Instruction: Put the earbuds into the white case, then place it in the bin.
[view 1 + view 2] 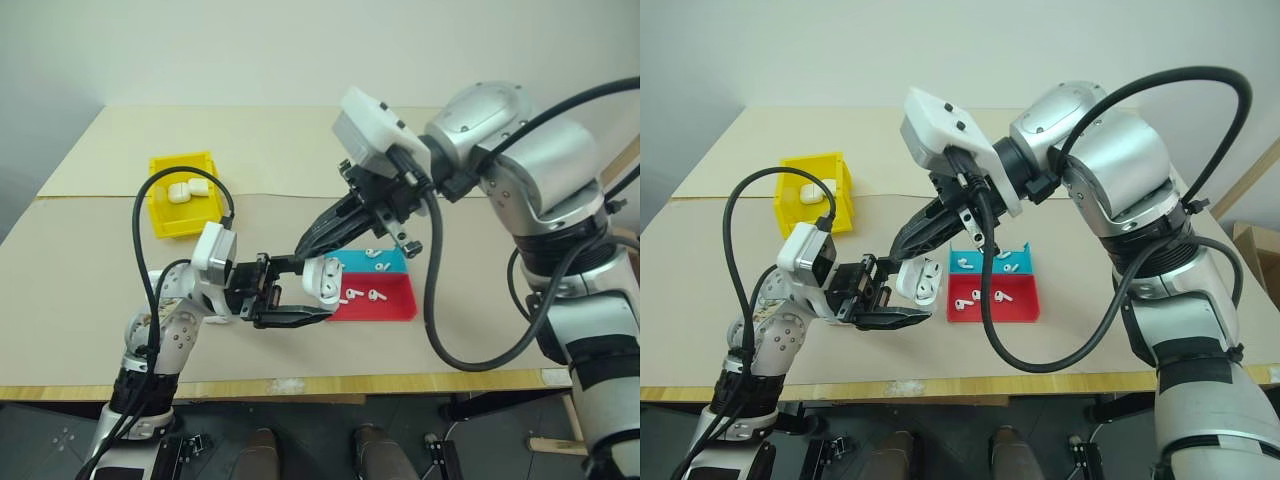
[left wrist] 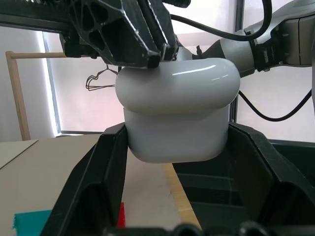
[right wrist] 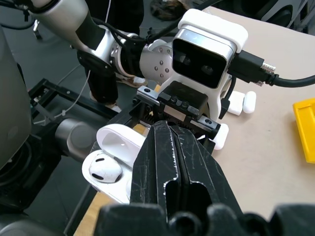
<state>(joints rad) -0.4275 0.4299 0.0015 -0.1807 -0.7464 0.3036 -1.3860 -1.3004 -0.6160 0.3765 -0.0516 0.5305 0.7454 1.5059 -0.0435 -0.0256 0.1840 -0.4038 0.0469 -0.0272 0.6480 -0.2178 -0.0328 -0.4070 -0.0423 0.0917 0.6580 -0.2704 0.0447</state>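
While my left claw (image 1: 300, 292) grips the glossy white rounded plastic case (image 1: 322, 283), lid open with two tiny white earbuds (image 3: 105, 169) seated, my clenched right claw (image 1: 306, 246) presses at it; binning remains.

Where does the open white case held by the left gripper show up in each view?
Left eye: white case, centre, beside the red tray.
Right eye: centre, left of that tray.
Left wrist: centre, between that gripper's fingers.
Right wrist: lower left.
Shared landmark: right gripper touching it.

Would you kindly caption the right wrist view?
Shut right gripper over the open case, two earbuds seated.
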